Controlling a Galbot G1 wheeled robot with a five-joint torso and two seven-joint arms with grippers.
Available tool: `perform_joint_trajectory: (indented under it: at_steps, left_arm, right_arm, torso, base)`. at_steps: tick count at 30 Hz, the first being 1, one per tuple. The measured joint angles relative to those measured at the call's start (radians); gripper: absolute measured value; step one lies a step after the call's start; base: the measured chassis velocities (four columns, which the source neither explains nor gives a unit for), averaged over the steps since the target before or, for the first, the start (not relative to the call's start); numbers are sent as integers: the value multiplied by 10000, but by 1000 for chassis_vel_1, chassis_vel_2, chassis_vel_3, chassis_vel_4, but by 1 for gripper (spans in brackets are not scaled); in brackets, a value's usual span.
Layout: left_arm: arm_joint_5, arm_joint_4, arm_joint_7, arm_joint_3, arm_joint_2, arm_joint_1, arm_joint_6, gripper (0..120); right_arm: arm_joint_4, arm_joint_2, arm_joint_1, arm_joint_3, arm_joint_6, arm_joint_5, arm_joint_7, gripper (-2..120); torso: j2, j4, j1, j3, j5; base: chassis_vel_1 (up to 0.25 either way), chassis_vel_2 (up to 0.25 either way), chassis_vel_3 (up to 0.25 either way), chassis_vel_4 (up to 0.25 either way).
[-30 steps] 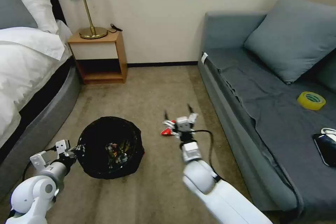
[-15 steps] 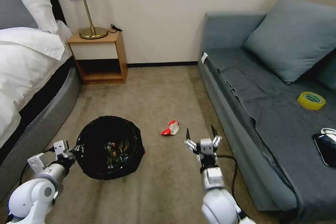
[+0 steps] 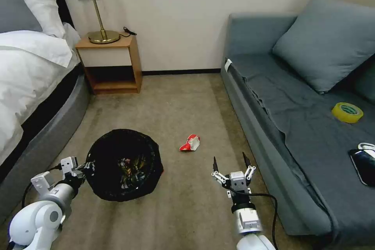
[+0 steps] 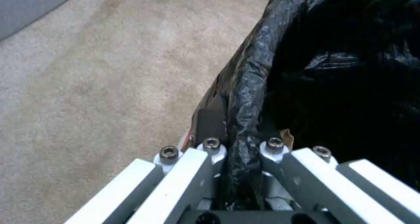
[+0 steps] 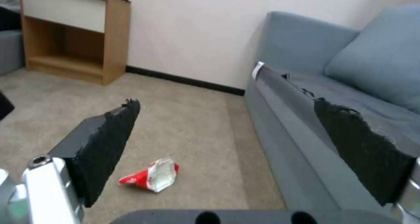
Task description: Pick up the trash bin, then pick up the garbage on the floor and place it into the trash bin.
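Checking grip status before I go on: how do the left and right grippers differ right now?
The left gripper is shut on the trash bin, pinching its bag-lined rim; the right gripper is open and holds nothing.
The left gripper touches the bin at its near-left edge; the right gripper hangs above the carpet beside the sofa, short of the red-white wrapper.
Both point forward, low over the floor.

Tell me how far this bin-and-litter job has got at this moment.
Done: the left gripper is clamped on the trash bin rim, and some litter lies inside the bin. In hand: the right gripper hangs open and empty above the carpet, near the sofa. Left: the red-white wrapper lies on the floor, not yet grasped.
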Motion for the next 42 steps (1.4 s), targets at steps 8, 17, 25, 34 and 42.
perform_joint_trajectory:
  at_steps: [8,17,25,34,42]
  left_arm:
    - [-127,34,-18,-78,66,48,-20,3]
    - [-145,29,-4,-243,33,198,-113,3]
    - [-151,31,3,-266,31,214,-139,3]
    - [-167,30,15,-306,30,224,-149,3]
    - [-181,29,41,-343,30,248,-182,3]
  right_arm:
    - [-102,140,-221,-160,46,-391,-52,100]
    - [-202,143,-333,-317,115,-469,-158,100]
    - [-207,96,-350,-274,217,-464,-222,100]
    - [-260,117,-478,-255,292,-599,-261,100]
    - [-366,143,-472,-249,374,-711,-291,100]
  torso:
    - [0,0,0,0,0]
    - [0,1,0,0,0]
    - [0,1,0,0,0]
    - [0,0,-1,0,-1]
    - [0,0,1,2,0]
  base:
    - [0,0,0,0]
    - [0,0,0,0]
    - [-7,4,3,-4]
    - [-126,128,138,-124]
    - [-202,201,189,-202]
